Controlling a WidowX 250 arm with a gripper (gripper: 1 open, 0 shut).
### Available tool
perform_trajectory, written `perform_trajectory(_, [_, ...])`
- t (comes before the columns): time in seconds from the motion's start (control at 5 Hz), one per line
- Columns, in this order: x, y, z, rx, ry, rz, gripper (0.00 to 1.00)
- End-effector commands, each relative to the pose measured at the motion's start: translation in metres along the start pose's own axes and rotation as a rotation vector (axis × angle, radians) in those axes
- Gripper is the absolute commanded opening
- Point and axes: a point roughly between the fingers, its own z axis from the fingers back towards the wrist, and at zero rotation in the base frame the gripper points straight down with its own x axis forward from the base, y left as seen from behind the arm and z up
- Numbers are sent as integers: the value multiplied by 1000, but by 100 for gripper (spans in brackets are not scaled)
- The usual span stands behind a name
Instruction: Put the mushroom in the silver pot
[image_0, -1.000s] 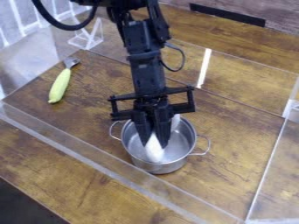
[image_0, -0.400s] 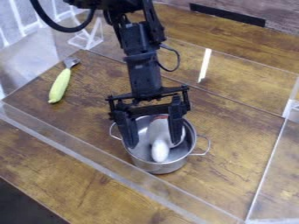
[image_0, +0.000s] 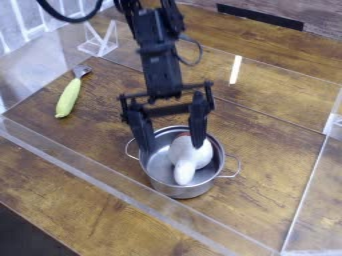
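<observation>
From here I see one black, angular gripper, its two fingers spread wide. Beneath it sits one round, shiny steel pot with two wire loop handles; inside lies one smooth white mushroom, just below the fingertips.

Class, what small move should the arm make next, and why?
Probably lift the gripper straight up, clear of the rim: its fingers stand open, and the mushroom already lies inside the silver pot, so nothing seems left to grip.
</observation>
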Motion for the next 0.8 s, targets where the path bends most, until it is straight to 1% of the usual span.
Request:
perform_trajectory(0.0, [-1,-5,45,-40,-122,-36,100])
perform_trajectory(0.2, [-2,-5,49,-38,-137,-42,100])
perform_trajectory(0.6, [3,-4,36,-16,-130,-29,100])
